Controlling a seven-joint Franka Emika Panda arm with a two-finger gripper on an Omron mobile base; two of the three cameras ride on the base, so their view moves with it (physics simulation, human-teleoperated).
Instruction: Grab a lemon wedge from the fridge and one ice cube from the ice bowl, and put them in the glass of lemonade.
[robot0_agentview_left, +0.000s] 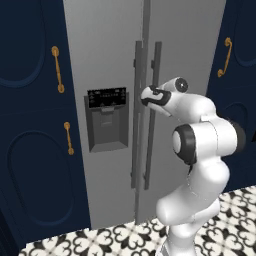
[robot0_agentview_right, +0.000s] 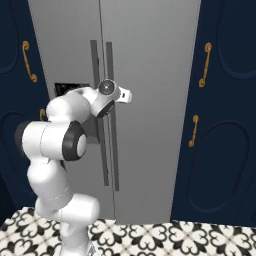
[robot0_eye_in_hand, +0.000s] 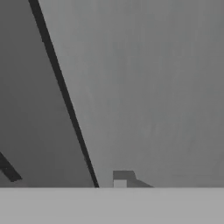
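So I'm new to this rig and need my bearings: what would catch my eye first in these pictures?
The tall grey fridge fills the middle, its two doors shut, two long bar handles at the centre seam and a dark dispenser panel on the left door. The white arm reaches up to those handles. Navy cabinets with gold handles flank the fridge.

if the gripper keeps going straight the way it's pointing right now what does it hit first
Most likely the fridge: the hand view looks straight onto grey steel door beside the dark seam. The gripper sits by the bar handles; how near the door is unclear.
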